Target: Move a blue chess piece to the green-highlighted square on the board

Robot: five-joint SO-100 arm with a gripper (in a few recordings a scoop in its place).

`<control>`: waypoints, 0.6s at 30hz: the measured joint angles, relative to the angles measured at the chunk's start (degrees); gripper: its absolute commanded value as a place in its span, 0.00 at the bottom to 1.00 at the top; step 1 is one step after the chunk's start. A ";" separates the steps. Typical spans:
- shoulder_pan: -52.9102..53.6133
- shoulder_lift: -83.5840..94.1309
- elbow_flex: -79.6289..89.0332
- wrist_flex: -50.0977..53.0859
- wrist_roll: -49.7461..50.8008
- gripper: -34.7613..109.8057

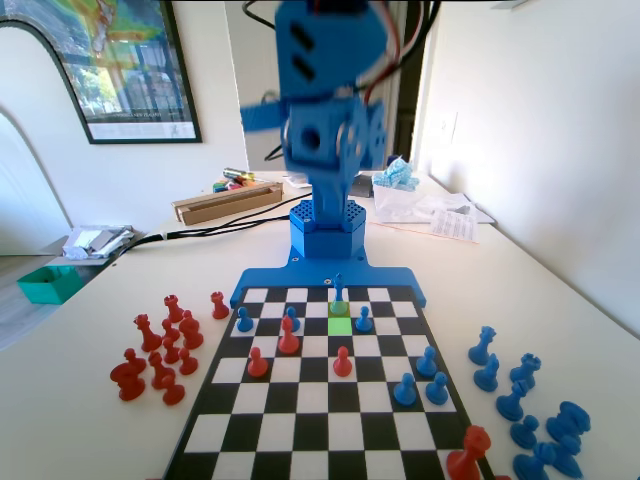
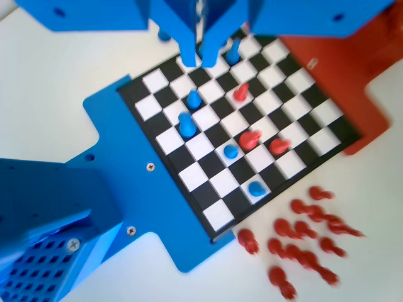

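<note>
A room in a home, used as a hobby workspace. A framed poster point(image 1: 118, 62) hangs on the white wall at 11 o'clock in the fixed view, beside an arched white shape at 9 o'clock. The broad white table point(image 1: 80, 400) carries household clutter: a cardboard box point(image 1: 228, 200) and loose papers point(image 1: 455, 222) toward 10 and 2 o'clock, a green tray point(image 1: 48, 283) at 9 o'clock. A wall switch plate point(image 1: 447, 127) sits at 2 o'clock.

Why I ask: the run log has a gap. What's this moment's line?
pincer above board | blue chess piece adjoining green-highlighted square | square empty
</note>
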State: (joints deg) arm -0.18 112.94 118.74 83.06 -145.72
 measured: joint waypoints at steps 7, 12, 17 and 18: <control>0.00 -2.46 6.33 -8.44 1.32 0.32; -0.35 -2.46 10.20 -12.48 2.46 0.32; -1.85 -3.34 15.12 -16.87 3.16 0.33; -1.76 -3.34 16.08 -18.11 3.34 0.33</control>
State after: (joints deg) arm -1.93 109.60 134.82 64.95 -142.38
